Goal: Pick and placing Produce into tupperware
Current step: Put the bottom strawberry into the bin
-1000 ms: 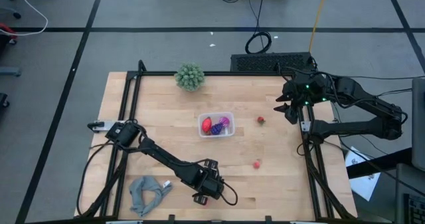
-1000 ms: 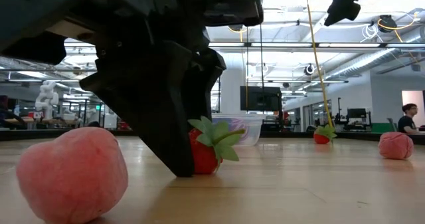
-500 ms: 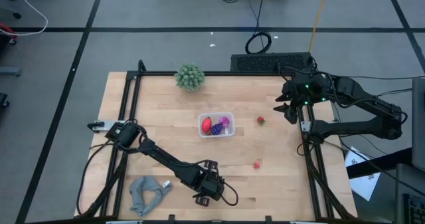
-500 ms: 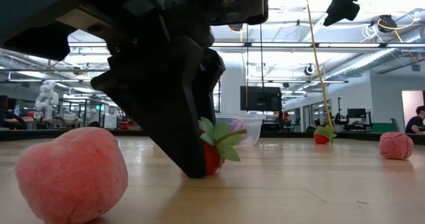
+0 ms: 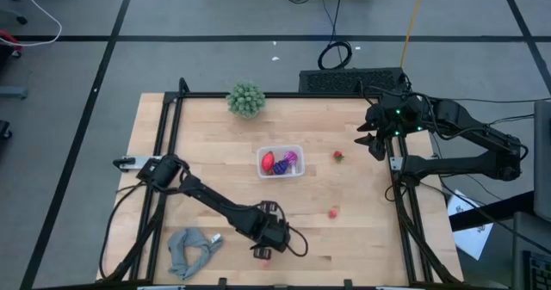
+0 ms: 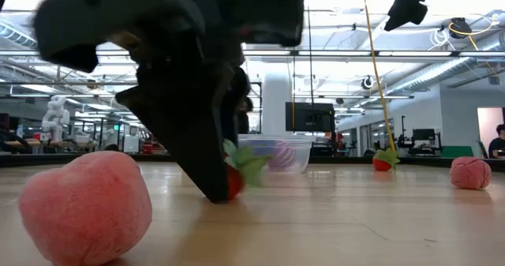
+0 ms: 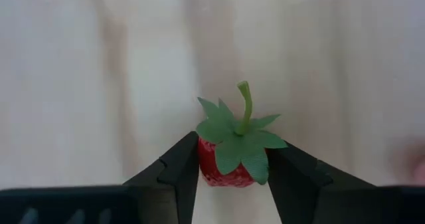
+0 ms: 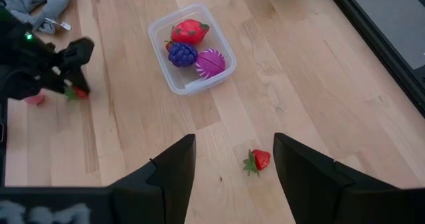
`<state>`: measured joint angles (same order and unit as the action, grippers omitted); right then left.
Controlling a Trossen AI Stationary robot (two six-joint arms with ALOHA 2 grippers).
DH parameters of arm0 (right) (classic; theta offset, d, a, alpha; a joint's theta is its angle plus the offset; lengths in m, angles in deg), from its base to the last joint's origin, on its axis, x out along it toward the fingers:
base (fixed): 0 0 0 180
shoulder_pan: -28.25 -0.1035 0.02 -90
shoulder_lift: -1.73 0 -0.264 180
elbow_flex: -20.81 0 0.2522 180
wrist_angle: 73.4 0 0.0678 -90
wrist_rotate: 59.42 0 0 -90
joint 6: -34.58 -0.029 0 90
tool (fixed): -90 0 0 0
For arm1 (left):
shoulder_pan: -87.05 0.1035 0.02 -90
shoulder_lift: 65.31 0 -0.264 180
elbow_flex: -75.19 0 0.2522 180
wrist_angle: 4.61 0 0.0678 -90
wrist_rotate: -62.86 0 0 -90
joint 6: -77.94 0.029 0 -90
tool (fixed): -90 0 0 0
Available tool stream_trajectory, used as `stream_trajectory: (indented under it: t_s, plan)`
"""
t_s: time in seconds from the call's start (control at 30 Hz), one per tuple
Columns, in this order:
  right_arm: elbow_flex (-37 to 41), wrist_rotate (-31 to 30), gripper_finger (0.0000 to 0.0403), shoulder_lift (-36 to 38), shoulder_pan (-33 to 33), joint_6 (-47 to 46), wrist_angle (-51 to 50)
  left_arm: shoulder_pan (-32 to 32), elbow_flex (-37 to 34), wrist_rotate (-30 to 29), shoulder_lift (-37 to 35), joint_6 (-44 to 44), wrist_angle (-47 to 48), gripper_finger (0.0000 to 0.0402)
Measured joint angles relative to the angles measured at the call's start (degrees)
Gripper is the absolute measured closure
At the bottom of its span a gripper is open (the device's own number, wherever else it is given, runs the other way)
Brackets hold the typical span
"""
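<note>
A red strawberry with green leaves (image 7: 232, 159) sits between the fingers of my left gripper (image 5: 265, 252), which is part open around it near the table's near edge. The clear tupperware (image 5: 281, 162) stands mid-table with a red, a dark purple and a magenta piece inside. A second strawberry (image 5: 338, 156) and a small pink piece (image 5: 333, 212) lie on the wood to its right. A pink peach (image 6: 85, 207) rests close to the left gripper. My right gripper (image 8: 232, 177) hangs open high over the table's right side. My left gripper has the strawberry's red body (image 7: 211, 171) between its two fingers, one on each side, below the leaves. The fingers (image 6: 207, 179) come steeply from above, slanting down. The stem points away from the gripper. Whether the berry is clear of the wood I cannot tell.
A green bushy ball (image 5: 246, 99) stands at the far edge. A grey cloth (image 5: 191, 249) lies at the near left corner. A black frame rail (image 5: 169, 126) runs along the table's left side and another along the right.
My left gripper has rolled a little about the line it points along, at the strawberry. The strawberry has shifted with it and is now more hidden behind the near finger in the low view.
</note>
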<state>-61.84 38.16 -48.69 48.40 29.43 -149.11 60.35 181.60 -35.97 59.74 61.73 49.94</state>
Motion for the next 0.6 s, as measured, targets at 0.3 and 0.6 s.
stream_trajectory:
  t_s: [0.3,0.6]
  plan:
    - [0.0,0.0,0.0209,0.0,0.0,0.0,0.4,3.2,0.1,-0.1,-5.9,-5.1,10.2,0.0253]
    - [0.0,0.0,0.0209,-0.2,0.0,0.5,0.5,8.2,0.2,-1.0,-14.5,-5.5,19.2,0.0252]
